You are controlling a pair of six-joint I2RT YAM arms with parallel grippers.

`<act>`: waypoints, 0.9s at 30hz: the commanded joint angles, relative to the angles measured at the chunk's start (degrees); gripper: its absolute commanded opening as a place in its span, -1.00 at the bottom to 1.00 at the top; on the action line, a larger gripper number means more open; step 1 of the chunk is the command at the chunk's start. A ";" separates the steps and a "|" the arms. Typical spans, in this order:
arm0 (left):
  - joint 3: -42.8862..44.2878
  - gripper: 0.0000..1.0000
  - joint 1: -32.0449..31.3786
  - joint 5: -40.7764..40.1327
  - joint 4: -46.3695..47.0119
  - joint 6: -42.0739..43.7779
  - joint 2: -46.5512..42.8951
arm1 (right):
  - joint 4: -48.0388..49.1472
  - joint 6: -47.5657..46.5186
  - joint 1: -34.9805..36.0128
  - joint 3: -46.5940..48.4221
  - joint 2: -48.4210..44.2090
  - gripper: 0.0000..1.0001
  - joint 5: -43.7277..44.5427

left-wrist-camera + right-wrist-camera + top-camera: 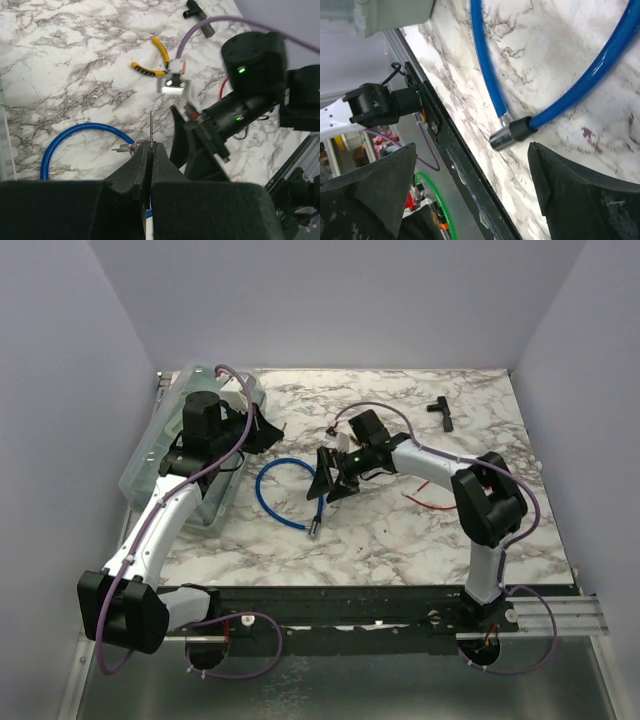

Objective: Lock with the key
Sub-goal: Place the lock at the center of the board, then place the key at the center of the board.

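A blue cable lock (272,490) lies looped on the marble table, its dark cylinder head (313,530) at the near end. In the right wrist view the head (510,134) lies on the marble with the cable end beside it. My right gripper (330,482) hangs just above it, open, with the head beyond its fingertips (570,180) and nothing held. My left gripper (150,146) is shut on the key (151,125), whose blade sticks out past the tips, with a ring of other keys (124,148) hanging at the side. It hovers left of the lock (270,430).
A clear plastic bin (150,465) sits under the left arm at the table's left edge. Yellow-handled pliers (152,57) lie behind the right gripper. A black T-shaped part (442,412) is at the back right, and a red wire (425,502) lies near the right arm.
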 commanded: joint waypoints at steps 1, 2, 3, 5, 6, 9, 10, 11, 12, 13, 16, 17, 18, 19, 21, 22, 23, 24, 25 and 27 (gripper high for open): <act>-3.30 -1.00 -0.53 3.03 -0.74 5.75 -0.66 | -3.59 -7.24 -3.03 -2.43 -7.50 1.00 1.95; -3.90 -1.00 -0.73 2.78 -0.69 6.56 -0.78 | -3.96 -8.21 -3.99 -2.55 -8.25 1.00 1.29; -4.33 -1.00 -0.97 2.60 -0.73 7.50 -0.64 | -4.91 -9.48 -5.12 -2.18 -8.78 1.00 0.13; -5.06 -1.00 -1.68 2.17 -0.74 8.87 -0.10 | -7.76 -12.60 -7.37 -1.40 -10.49 1.00 -1.27; -5.45 -1.00 -2.06 1.97 -0.81 9.45 0.37 | -8.40 -13.90 -8.97 -1.86 -11.83 0.99 -1.74; -7.08 -1.00 -4.63 -0.30 -1.40 11.32 2.71 | -10.75 -18.17 -14.81 -3.74 -15.89 0.99 -2.72; -7.61 -1.00 -5.81 -1.63 -1.82 11.98 3.82 | -12.83 -20.59 -16.85 -3.81 -16.70 0.99 -2.96; -8.10 -1.00 -6.95 -3.04 -2.37 12.39 5.01 | -15.26 -23.49 -18.66 -3.60 -17.37 0.99 -2.73; -8.31 -1.00 -8.12 -3.65 -3.17 13.06 6.41 | -17.89 -26.29 -20.55 -3.34 -17.97 0.99 -2.66; -8.46 -1.00 -9.32 -4.75 -3.94 13.89 7.85 | -20.60 -29.63 -22.10 -2.89 -18.44 0.98 -1.63; -8.55 -1.00 -13.01 -9.23 -5.32 15.57 11.74 | -27.02 -36.64 -26.94 -1.53 -20.54 0.98 0.67; -8.38 -1.00 -13.79 -10.56 -5.53 15.80 12.76 | -28.94 -38.79 -28.92 -1.19 -21.57 0.98 0.86; -8.26 -1.00 -14.23 -11.72 -5.64 16.04 13.83 | -30.65 -41.09 -30.83 -0.89 -22.65 0.98 1.15; -8.05 -1.00 -14.57 -12.65 -5.89 16.39 15.24 | -32.41 -43.73 -32.45 -0.54 -23.50 0.99 1.68; -7.32 -1.00 -14.69 -14.97 -6.64 16.57 17.35 | -35.77 -48.85 -35.68 0.00 -24.50 0.99 3.47; -6.93 -1.00 -14.74 -15.79 -7.03 16.62 18.32 | -37.49 -51.23 -37.13 0.25 -24.65 0.99 4.54; -6.65 -1.00 -14.74 -16.47 -7.32 16.87 19.09 | -38.89 -53.61 -38.75 0.50 -24.61 1.00 5.32; -6.43 -1.00 -14.82 -17.19 -7.45 17.07 19.79 | -40.28 -55.71 -40.34 0.71 -24.43 0.99 5.83; -6.27 -1.00 -14.86 -17.76 -7.62 17.10 20.46 | -41.61 -57.90 -42.05 0.97 -24.04 0.99 6.47; -5.68 -1.00 -15.06 -19.17 -8.48 17.10 21.74 | -43.72 -62.47 -45.03 1.68 -22.94 0.97 7.93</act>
